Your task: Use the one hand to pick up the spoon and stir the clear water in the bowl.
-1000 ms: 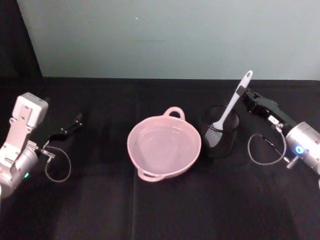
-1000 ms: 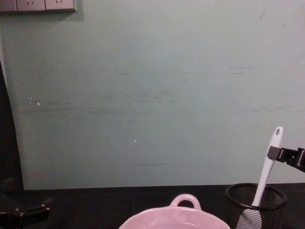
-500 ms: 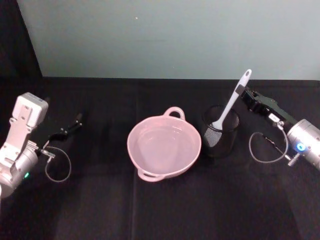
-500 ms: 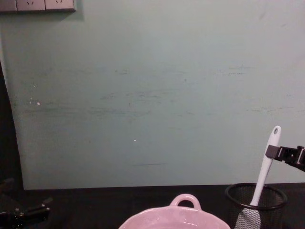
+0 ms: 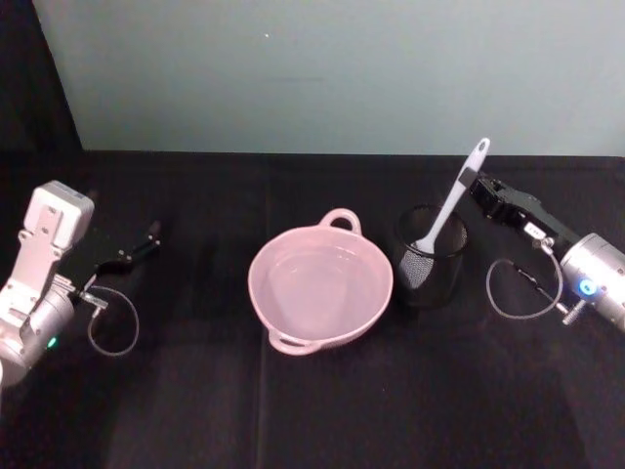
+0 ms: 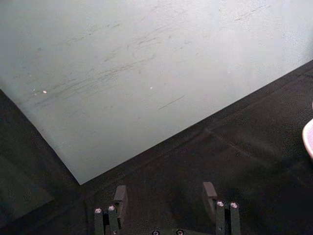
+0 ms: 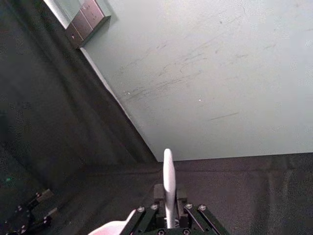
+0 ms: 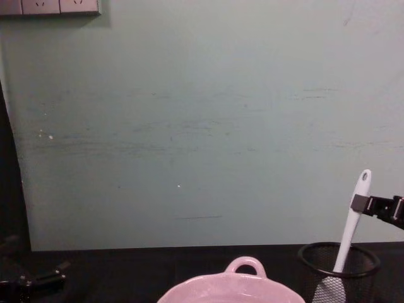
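Observation:
The white spoon [image 5: 451, 202] stands tilted in the black mesh cup [image 5: 431, 256], its head down inside. My right gripper [image 5: 470, 182] is shut on the spoon's upper handle; the chest view shows the gripper [image 8: 361, 204] clamped on the spoon [image 8: 351, 225] well above the cup's rim [image 8: 338, 252]. In the right wrist view the spoon handle [image 7: 168, 188] rises between the closed fingers. The pink bowl [image 5: 320, 286] holding clear water sits left of the cup. My left gripper [image 5: 146, 237] rests open at the far left, with its fingers [image 6: 120, 195] apart.
A black cloth covers the table [image 5: 312, 410]. A pale green wall [image 5: 332, 68] runs along the back, with wall sockets [image 8: 50, 6] at its upper left. The mesh cup stands close beside the bowl's right rim.
The right gripper has shifted slightly with the spoon, which sits a little more upright in the cup. The left arm is still.

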Controlling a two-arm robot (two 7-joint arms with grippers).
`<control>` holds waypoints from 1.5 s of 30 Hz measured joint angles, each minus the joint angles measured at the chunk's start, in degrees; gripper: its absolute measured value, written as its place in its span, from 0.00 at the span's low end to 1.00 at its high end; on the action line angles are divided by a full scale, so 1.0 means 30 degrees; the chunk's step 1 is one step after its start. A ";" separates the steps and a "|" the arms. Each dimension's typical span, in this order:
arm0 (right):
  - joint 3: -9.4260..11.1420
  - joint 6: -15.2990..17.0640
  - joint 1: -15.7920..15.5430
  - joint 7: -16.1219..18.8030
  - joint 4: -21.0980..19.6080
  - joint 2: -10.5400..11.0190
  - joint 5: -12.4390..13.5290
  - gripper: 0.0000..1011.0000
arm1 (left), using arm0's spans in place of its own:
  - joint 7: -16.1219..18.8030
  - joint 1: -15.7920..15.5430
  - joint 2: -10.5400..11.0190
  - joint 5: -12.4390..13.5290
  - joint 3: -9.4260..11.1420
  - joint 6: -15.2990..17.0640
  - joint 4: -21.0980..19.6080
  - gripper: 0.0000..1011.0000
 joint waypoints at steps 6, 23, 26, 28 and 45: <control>0.0024 -0.0013 -0.0024 -0.0011 -0.0035 -0.0011 -0.0004 0.31 | 0.0000 0.0001 0.0000 -0.0001 0.0000 0.0000 -0.0001 1.00; 0.0056 -0.0032 -0.0053 -0.0027 -0.0073 -0.0032 -0.0020 0.84 | 0.0000 0.0001 0.0000 0.0000 0.0000 0.0000 -0.0001 1.00; 0.0018 -0.0003 -0.0038 -0.0035 -0.0082 -0.0015 -0.0024 0.91 | 0.0000 0.0000 0.0000 0.0000 -0.0001 0.0000 -0.0001 1.00; -0.0121 0.0032 0.0038 -0.0054 -0.0128 0.0077 -0.0163 0.95 | 0.0000 0.0001 -0.0001 0.0000 0.0000 0.0000 -0.0001 1.00; -0.1382 -0.3787 -0.0758 -0.3255 -0.1654 0.1873 -0.7383 0.99 | 0.0000 0.0001 -0.0001 0.0000 -0.0001 0.0000 -0.0001 1.00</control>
